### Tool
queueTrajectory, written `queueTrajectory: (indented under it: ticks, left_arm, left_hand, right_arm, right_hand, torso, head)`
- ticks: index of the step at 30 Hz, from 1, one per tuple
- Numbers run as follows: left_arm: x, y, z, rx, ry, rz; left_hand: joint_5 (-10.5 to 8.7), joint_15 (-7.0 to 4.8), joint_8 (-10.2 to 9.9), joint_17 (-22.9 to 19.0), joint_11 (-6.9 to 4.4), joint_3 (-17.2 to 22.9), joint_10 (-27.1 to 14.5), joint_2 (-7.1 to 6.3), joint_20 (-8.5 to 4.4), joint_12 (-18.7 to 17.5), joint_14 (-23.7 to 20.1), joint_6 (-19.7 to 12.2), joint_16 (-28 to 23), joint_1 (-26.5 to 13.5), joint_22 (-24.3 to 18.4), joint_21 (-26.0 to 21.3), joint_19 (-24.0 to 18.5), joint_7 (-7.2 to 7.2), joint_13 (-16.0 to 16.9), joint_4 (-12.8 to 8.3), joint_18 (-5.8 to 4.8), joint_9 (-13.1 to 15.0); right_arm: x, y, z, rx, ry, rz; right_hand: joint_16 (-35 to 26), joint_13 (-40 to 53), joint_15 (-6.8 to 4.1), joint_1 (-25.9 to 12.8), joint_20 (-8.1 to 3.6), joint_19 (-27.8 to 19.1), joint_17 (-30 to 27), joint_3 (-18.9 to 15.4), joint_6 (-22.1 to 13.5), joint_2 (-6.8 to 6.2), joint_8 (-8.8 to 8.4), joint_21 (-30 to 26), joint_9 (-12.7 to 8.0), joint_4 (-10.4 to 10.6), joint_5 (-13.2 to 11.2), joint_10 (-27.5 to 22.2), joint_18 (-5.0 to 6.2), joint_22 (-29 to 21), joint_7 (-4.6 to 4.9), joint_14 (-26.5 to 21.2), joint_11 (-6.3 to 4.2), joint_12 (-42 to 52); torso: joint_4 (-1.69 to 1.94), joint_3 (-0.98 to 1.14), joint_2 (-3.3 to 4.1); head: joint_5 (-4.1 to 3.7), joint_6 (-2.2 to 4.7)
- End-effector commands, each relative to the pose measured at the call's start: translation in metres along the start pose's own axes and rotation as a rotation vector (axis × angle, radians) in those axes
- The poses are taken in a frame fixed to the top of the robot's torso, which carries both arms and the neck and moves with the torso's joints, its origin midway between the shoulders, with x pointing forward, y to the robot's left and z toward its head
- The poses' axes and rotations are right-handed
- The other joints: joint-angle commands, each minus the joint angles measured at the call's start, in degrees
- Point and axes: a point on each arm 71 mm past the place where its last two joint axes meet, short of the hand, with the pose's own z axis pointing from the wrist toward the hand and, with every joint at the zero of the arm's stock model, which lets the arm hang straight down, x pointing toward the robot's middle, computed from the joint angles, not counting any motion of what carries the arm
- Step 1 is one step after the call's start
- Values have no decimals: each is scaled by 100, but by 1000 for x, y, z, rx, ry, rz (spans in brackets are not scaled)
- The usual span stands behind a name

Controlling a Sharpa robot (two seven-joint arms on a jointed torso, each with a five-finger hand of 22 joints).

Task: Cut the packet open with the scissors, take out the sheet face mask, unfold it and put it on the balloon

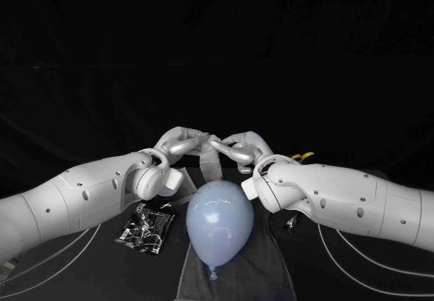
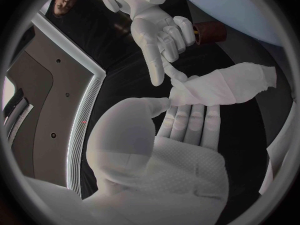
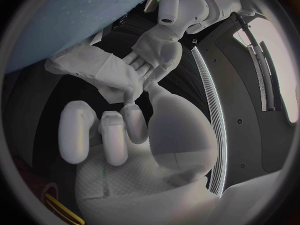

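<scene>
Both hands meet above the far end of the pale blue balloon (image 1: 219, 222), which lies on a grey mat (image 1: 271, 276). Between them hangs the white sheet mask (image 1: 212, 166), still folded. My left hand (image 1: 181, 145) pinches one edge of the mask (image 2: 225, 85) between thumb and fingertips (image 2: 187, 120). My right hand (image 1: 243, 147) pinches the opposite edge of the mask (image 3: 94, 67) with its fingertips (image 3: 132, 122). In the left wrist view the right hand (image 2: 159, 35) reaches the mask from the other side. The left hand (image 3: 156, 50) faces the right wrist camera, with the balloon (image 3: 75, 15) beside it.
The cut black packet (image 1: 145, 229) lies on the table left of the balloon, under my left forearm. Yellow-handled scissors (image 1: 303, 155) lie behind my right arm, and their handle (image 3: 62, 210) is near the right wrist. The balloon's knot (image 1: 212, 274) points toward me.
</scene>
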Motion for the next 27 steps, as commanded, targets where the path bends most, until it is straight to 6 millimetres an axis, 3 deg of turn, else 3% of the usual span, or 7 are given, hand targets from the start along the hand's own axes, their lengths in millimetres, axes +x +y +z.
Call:
queueTrajectory:
  ticks: [1,7,14,19,22,27]
  left_arm:
    - [4,-3,0,25,13,22]
    - [9,-4,0,26,30,22]
    - [11,-4,0,26,41,15]
    - [13,-5,0,26,46,15]
    - [12,-4,0,26,44,16]
    - [9,-4,0,25,35,20]
  left_hand:
    - [24,1,12,-10,-11,34,-51,-7,16,-30,-59,-51,-36,49,-9,-18,-38,-5,-8,-8,48,9]
    - [24,1,12,-10,-11,34,-51,-7,16,-30,-59,-51,-36,49,-9,-18,-38,-5,-8,-8,48,9]
    - [24,3,11,-11,-9,35,-56,-11,18,-29,-63,-54,-36,52,-9,-20,-44,-4,-8,-9,49,9]
    - [24,3,11,-11,-9,35,-56,-11,18,-29,-63,-54,-36,52,-9,-20,-44,-4,-8,-9,49,9]
    - [24,3,11,-12,-8,36,-59,-13,19,-29,-66,-56,-36,54,-8,-21,-47,-3,-8,-8,50,9]
    - [24,3,11,-12,-8,36,-59,-13,19,-29,-66,-56,-36,54,-8,-21,-47,-3,-8,-8,50,9]
  right_arm:
    - [0,1,1,-7,-4,8]
    - [1,2,3,-6,-13,9]
    - [1,2,3,-7,-23,8]
    - [0,3,3,-23,-41,8]
    - [-1,4,2,-33,-49,8]
    - [-4,4,1,-48,-59,7]
  right_hand:
    - [25,646,25,53,-3,58,1505,-47,-58,15,2,-14,12,2,18,3,92,1094,2,588,35,4]
    - [25,658,27,124,3,62,1505,-59,-41,83,39,-5,56,6,15,10,91,1098,-4,588,32,24]
    - [25,685,-22,542,-23,92,1505,101,75,362,141,65,158,-136,12,45,80,1119,-80,588,-35,77]
    - [25,727,-148,1317,-122,135,1505,731,206,660,229,172,237,-670,17,103,61,1150,-237,588,-181,142]
    - [25,743,-150,1435,-156,162,1505,1143,189,667,289,242,315,-926,16,145,44,1169,-197,588,-161,170]
    - [25,752,-133,1041,-142,189,1505,1939,212,501,437,320,489,-1222,11,195,28,1190,-183,588,-149,191]
  torso:
    - [-6,5,-1]
    - [-9,9,-4]
    - [-9,8,-2]
    - [-5,9,0]
    - [-8,7,-4]
    - [-7,7,-3]
  head:
    - [6,-5]
    - [0,-8]
    - [-8,-6]
    - [-3,-9]
    - [-2,-10]
    - [-3,-10]
